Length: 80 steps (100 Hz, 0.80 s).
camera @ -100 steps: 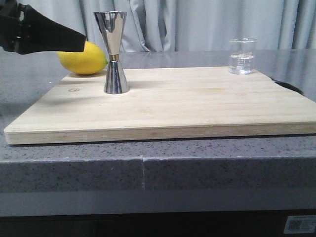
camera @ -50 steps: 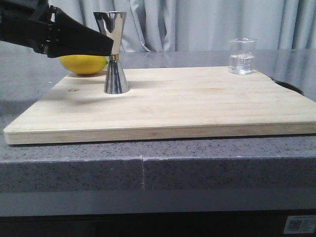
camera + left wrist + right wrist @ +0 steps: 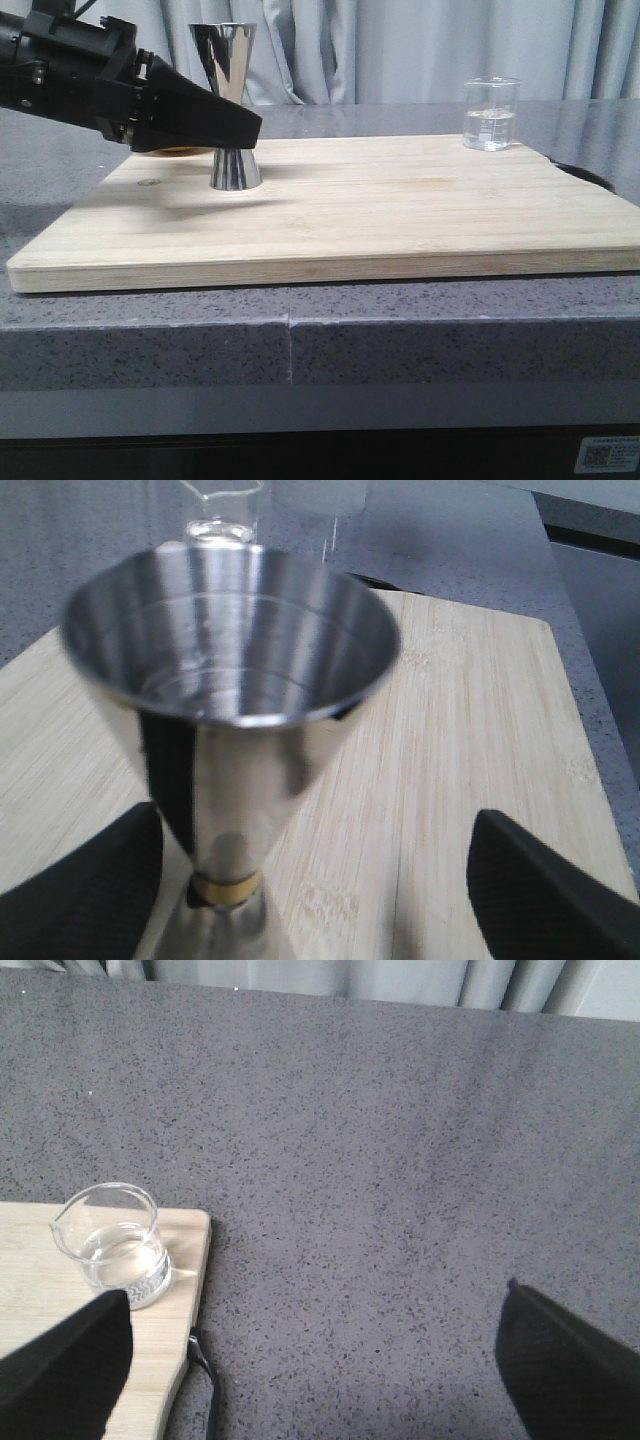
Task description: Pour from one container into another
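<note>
We see the left gripper (image 3: 310, 900) spread wide, 1 finger on each side of the upright jigger (image 3: 232, 740) at its gold waist, not yet touching. The jigger stands on the cutting board (image 3: 400, 210) near its left far corner. The beaker (image 3: 112, 1245) sits at the right far corner, nearer the right gripper (image 3: 310, 1380), also wide and empty.

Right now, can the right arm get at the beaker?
Probably yes. The right gripper is open above the counter, with the beaker just off to one side at the board's corner. Nothing stands near the beaker; the left gripper is busy around the jigger.
</note>
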Motion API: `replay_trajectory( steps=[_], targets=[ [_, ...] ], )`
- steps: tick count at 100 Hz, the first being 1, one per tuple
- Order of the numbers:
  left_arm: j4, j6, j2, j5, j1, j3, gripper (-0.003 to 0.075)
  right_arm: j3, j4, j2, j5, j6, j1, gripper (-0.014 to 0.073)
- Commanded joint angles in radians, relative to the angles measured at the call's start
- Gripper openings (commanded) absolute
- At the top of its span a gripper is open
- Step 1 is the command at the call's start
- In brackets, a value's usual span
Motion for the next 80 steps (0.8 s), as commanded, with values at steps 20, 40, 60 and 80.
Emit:
replay_trajectory(
  steps=[20,40,60,80],
  targets=[
    [-0.101,0.007,-0.043,0.016,-0.01,-0.029,0.0534,-0.034,-0.01,-0.016,-0.098,-0.007,-0.001,0.0668],
    [-0.104,0.007,-0.043,-0.003,-0.01,-0.029,0.034,-0.034,-0.01,-0.016,-0.105,-0.007,-0.001,0.0668],
    [-0.104,0.007,-0.043,-0.003,-0.01,-0.029,0.0261,-0.034,-0.01,-0.016,-0.107,-0.007,-0.001,0.0668],
    [-0.106,0.007,-0.043,-0.011,-0.01,-0.029,0.0211,-0.034,-0.01,-0.016,-0.107,-0.007,-0.001,0.0668]
  ],
)
